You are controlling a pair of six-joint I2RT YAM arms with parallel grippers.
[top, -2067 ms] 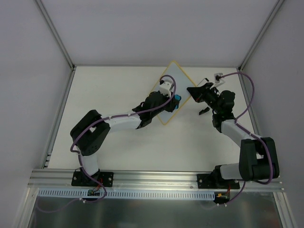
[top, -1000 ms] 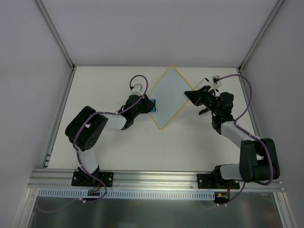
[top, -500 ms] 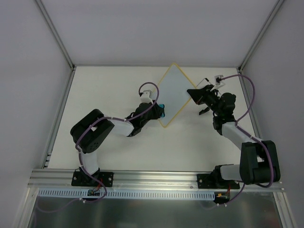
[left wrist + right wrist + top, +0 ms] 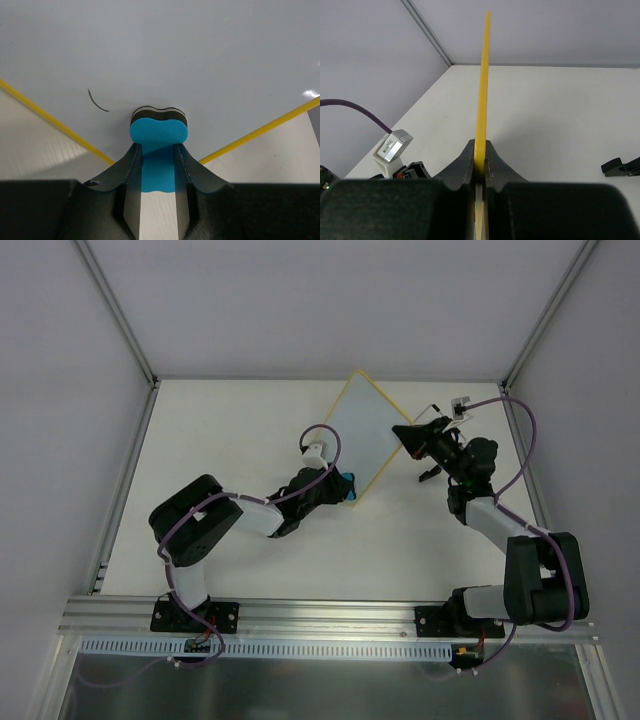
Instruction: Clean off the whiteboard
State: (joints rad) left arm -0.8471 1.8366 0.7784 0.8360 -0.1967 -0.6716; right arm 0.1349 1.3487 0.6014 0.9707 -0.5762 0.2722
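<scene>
Over a white table (image 4: pixel 230 430), the right hand (image 4: pixel 480 162) pinches the whiteboard (image 4: pixel 368 428) by its rim. The left hand (image 4: pixel 158 152), clamped on a blue eraser (image 4: pixel 158 131), appears mid-wipe near a corner; the pen mark (image 4: pixel 97 101) alongside needs the next sweep.

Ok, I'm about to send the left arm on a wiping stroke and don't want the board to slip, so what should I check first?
1. Grip of the right gripper on the whiteboard rim: ok, jaws closed on the yellow edge.
2. Hold of the left gripper on the blue eraser: ok.
3. Eraser against the board face: ok, it appears to touch.
4. Board clean: not ok, a curved dark mark sits left of the eraser.
5. Board's far face: cannot tell, hidden.
</scene>
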